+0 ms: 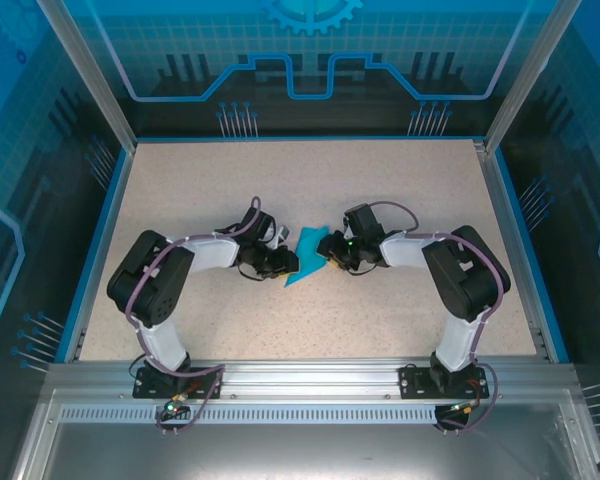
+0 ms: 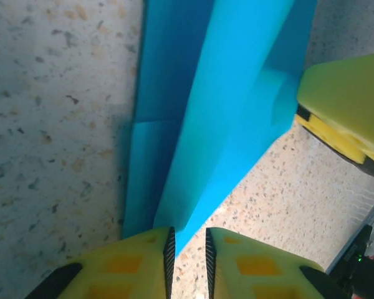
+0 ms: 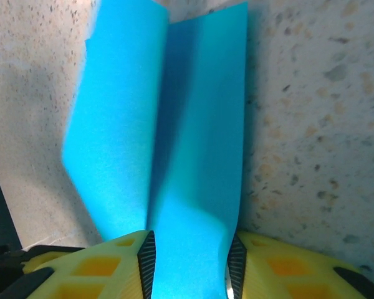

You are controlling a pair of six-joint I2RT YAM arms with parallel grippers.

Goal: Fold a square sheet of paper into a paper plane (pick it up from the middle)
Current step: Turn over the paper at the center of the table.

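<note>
Two grippers nose to nose at mid-table, and the folded teal sheet [image 1: 306, 258] is between them. The right gripper [image 3: 191, 265] is around it: the paper runs straight down between the black pads, jaws part open, not clamped on it. Two panels rise away in a shallow V, with a shadowed crease up the centre. The left gripper [image 2: 187, 258] is another story. Its pads stand a narrow slot apart with speckled table showing through, and the sheet's pointed corner sits right at the mouth, not pinched. Whether the paper rests on the table or hangs just clear, I can't tell.

My read: we're mid-fold, well past the pick-up. The centre crease is in and the flaps are being worked, but this is nowhere near a finished dart. The next move, I'd say, calls for the left jaws to take a fresh bite on a flap or corner while the right holds the crease firm. It's thin paper, so a skewed pull would buckle it.

The surface is a matte, beige speckled tabletop [image 1: 410, 200] with a blue rim [image 1: 300, 138] round it. Behind stand clear panels [image 1: 310, 60] printed with blue circuit lines and a gear, and an aluminium rail [image 1: 310, 375] carries the arm bases.
</note>
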